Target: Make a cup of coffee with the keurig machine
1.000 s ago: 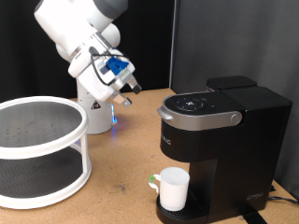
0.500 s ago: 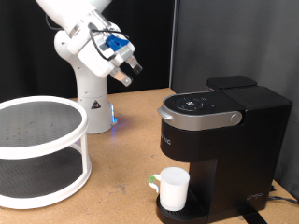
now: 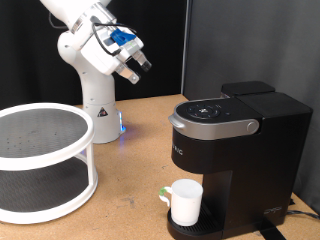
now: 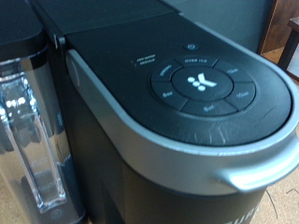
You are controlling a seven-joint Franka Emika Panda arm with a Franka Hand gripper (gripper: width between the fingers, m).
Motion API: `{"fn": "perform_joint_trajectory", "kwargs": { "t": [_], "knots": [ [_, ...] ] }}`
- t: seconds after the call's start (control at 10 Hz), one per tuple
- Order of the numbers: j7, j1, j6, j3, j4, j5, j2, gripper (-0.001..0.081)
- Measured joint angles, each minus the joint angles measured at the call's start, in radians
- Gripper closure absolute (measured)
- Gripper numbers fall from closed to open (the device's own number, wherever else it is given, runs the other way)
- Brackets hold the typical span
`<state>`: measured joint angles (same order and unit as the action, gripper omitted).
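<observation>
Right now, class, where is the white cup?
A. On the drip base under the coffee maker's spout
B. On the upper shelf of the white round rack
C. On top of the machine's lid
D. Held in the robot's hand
A: the cup stands on the drip base of the keurig machine, while the hand is raised far above it.

- The keurig machine (image 3: pixel 240 150) stands at the exterior view's right, with its lid closed.
- The cup (image 3: pixel 185 201) sits on the machine's drip base, under the brew head, its handle pointing to the view's left.
- The gripper (image 3: pixel 139 68) hangs high at the upper left, holding nothing, well apart from the machine.
- A white two-level rack (image 3: pixel 40 160) stands at the left.
</observation>
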<state>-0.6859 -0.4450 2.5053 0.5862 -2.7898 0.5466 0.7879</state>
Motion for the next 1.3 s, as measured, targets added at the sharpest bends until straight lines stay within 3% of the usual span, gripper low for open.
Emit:
{"fn": "perform_joint_trajectory", "kwargs": {
  "t": [0.3, 0.6, 1.0, 1.1, 1.3],
  "knots": [
    [0.013, -0.05, 0.037, -0.013, 0.048, 0.027, -0.011, 0.0001],
    [0.1, -0.049, -0.135, -0.085, 0.162, -0.124, -0.097, 0.0001],
    [0.138, -0.092, -0.294, -0.098, 0.33, -0.136, -0.243, 0.0001],
    [0.138, -0.091, -0.285, -0.098, 0.325, -0.136, -0.241, 0.0001],
    [0.133, -0.093, -0.397, -0.106, 0.349, -0.218, -0.252, 0.0001]
  ]
}}
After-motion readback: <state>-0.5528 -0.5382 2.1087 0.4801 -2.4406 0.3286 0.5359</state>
